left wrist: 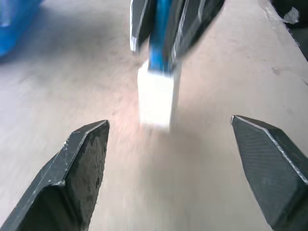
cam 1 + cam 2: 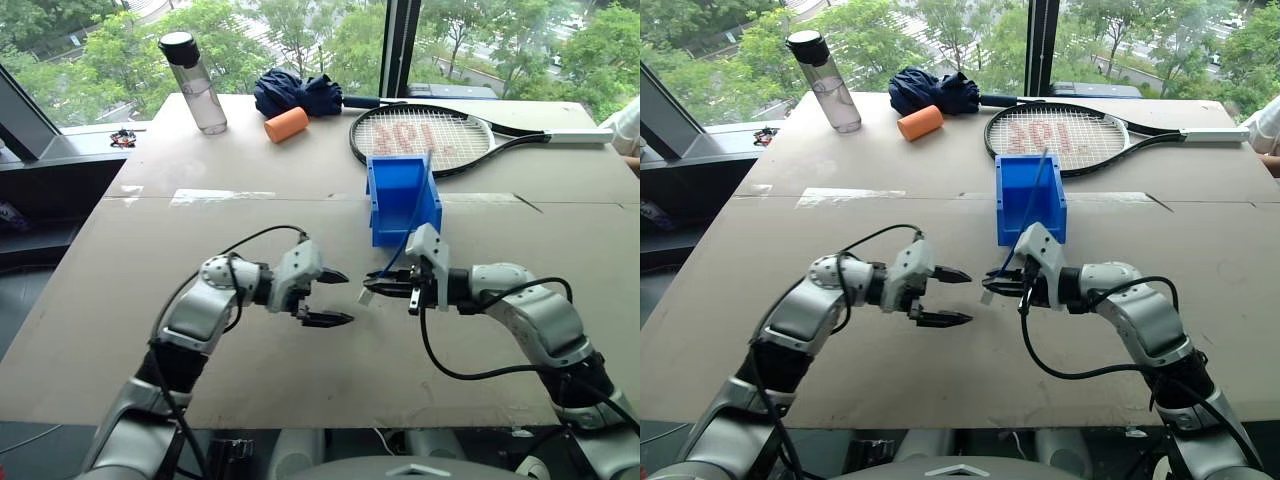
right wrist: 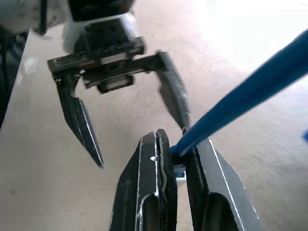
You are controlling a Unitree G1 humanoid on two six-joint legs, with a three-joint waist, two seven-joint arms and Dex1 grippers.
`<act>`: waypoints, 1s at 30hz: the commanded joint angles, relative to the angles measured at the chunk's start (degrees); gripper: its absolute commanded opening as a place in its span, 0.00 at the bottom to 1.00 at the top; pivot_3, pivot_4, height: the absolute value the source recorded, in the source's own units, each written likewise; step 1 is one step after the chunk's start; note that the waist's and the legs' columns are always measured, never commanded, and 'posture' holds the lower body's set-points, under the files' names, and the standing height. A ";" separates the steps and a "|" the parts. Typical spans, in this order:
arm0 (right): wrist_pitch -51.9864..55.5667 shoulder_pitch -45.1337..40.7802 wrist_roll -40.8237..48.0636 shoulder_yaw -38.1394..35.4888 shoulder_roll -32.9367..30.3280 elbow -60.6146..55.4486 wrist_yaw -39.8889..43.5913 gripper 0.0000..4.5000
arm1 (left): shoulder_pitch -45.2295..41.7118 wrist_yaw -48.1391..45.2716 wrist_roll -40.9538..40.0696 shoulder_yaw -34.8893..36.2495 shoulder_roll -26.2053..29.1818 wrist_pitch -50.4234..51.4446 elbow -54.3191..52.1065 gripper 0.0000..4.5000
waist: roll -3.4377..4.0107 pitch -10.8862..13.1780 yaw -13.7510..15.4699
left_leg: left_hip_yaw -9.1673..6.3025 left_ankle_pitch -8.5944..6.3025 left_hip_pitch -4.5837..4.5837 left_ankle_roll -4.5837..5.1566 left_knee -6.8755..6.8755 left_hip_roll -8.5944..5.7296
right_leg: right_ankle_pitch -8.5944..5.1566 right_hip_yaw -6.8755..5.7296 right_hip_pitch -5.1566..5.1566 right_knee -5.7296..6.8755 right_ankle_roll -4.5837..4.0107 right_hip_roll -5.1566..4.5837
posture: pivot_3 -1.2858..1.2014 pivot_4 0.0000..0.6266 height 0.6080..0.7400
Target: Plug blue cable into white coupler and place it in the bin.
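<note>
Over the desk (image 2: 250,350), from the left eye: left end effector (image 2: 338,297) released, fingers spread and holding nothing, just beside the white coupler (image 2: 366,295) but apart from it. Right end effector (image 2: 385,288) clenched on the blue cable (image 2: 404,240) at its plug end, coupler sticking out past the fingertips, plugged onto the cable. Cable rising from there up in front of the bin (image 2: 380,190), which stands just behind the right end effector. Farther back — a tennis racket (image 2: 420,135), a dark blue cloth bundle (image 2: 297,93), an orange cylinder (image 2: 287,124) and a clear bottle (image 2: 196,82).

From the right eye: same layout, both end effectors facing each other tip to tip above bare desk, a small gap between them.

From the left wrist: own two fingers (image 1: 77,168) wide apart, coupler seen beyond and between them, hanging at the end of the cable from the other arm's pinched fingers; touching neither left finger.

From the right wrist: own fingers (image 3: 149,192) closed tight on the cable's end — blue cable running off diagonally — with the left end effector opposite, gaping.
</note>
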 commanded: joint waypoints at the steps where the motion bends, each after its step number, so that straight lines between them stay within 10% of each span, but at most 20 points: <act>1: 4.50 -3.23 6.48 -9.94 2.11 -5.68 -7.21 0.00 | 5.05 6.77 -7.65 9.91 0.73 6.78 -12.40 0.86 | 0.00 0.03 0.15 | -0.03 0.00 0.00 0.00 -0.01 0.11 | 0.00 0.01 -0.01 0.00 0.00 -0.02 | 0.52 0.24 1.00; 12: 3.00 -28.98 -5.30 -11.35 6.97 26.31 -24.47 0.00 | 6.85 22.14 -10.91 13.09 -3.40 10.01 -22.15 0.86 | 0.03 0.11 0.41 | 0.22 0.01 0.00 -0.02 -0.03 -0.18 | 0.01 -0.02 0.09 -0.11 -0.04 -0.07 | 0.52 0.24 1.00; 17: 1.94 -29.00 -6.40 -10.74 6.09 27.46 -22.69 0.55 | 6.83 24.92 -12.56 13.39 -3.64 11.05 -23.97 0.88 | 0.07 0.13 0.21 | 0.29 0.01 -0.03 -0.01 -0.32 -0.17 | 0.02 0.02 0.07 -0.43 -0.03 -0.09 | 0.52 0.24 1.00; 19: 3.97 -26.47 -5.05 -11.57 4.80 23.04 -21.60 0.74 | 7.35 25.63 -13.65 13.42 -3.44 11.77 -25.02 0.88 | 0.06 0.13 0.21 | 0.28 0.00 -0.05 -0.01 -0.34 -0.16 | 0.03 0.02 0.05 -0.46 -0.02 -0.09 | 0.52 0.24 1.00; 30: -3.65 14.70 -1.02 -23.51 -17.21 -13.13 -4.68 0.74 | 17.10 24.76 -18.60 15.51 1.96 15.41 -30.06 0.88 | 0.07 0.16 0.48 | 0.31 -0.01 0.02 0.00 -0.36 -0.19 | -0.11 0.02 0.18 -0.60 -0.17 -0.20 | 0.52 0.24 1.00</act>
